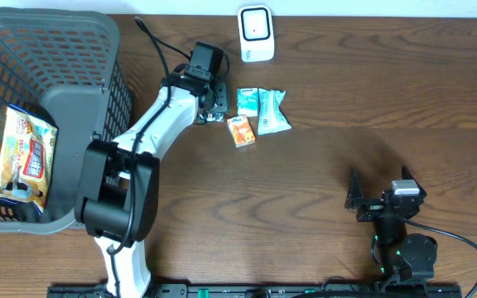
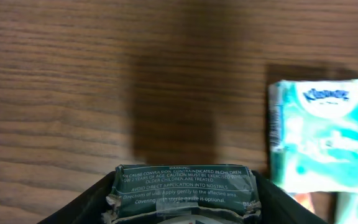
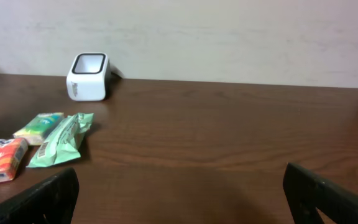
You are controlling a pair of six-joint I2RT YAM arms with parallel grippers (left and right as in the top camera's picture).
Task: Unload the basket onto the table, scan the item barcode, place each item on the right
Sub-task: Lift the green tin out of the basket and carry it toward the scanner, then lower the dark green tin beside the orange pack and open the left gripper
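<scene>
My left gripper (image 2: 185,202) is shut on a dark green box (image 2: 185,186) with white warning text, its torn front edge facing the camera; it hangs just above the wood. In the overhead view the left gripper (image 1: 212,106) sits left of the small packs and below-left of the white barcode scanner (image 1: 256,33). No barcode shows on the box's visible face. My right gripper (image 1: 378,199) rests near the front right, open, with nothing between its fingers (image 3: 48,199).
A teal tissue pack (image 1: 247,101), a green pack (image 1: 273,112) and an orange pack (image 1: 241,130) lie right of the left gripper. A grey basket (image 1: 56,58) at the left holds a snack bag (image 1: 25,153). A black cable (image 1: 151,41) runs along the arm.
</scene>
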